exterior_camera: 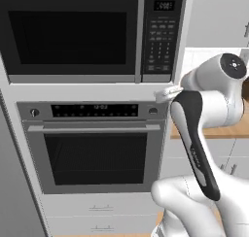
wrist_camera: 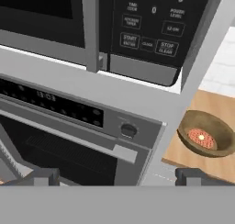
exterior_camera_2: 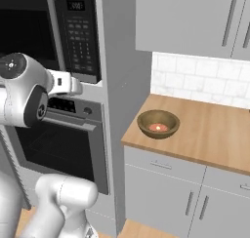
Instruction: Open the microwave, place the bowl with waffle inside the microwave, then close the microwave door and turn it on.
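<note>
I count one microwave (exterior_camera: 92, 34) with one microwave door (exterior_camera: 70, 37), shut, and one vertical bar handle (exterior_camera: 140, 34). Below it I see one oven (exterior_camera: 92, 146) with two knobs (wrist_camera: 128, 130). On the one wooden counter (exterior_camera_2: 215, 134) sits one bowl with waffle (exterior_camera_2: 157, 124), holding one reddish item. I see one gripper (wrist_camera: 117, 176) with two fingertips (wrist_camera: 43, 176), spread apart.

light: even, soft | shadows: faint | glare: little | focus: slightly soft, rendered
</note>
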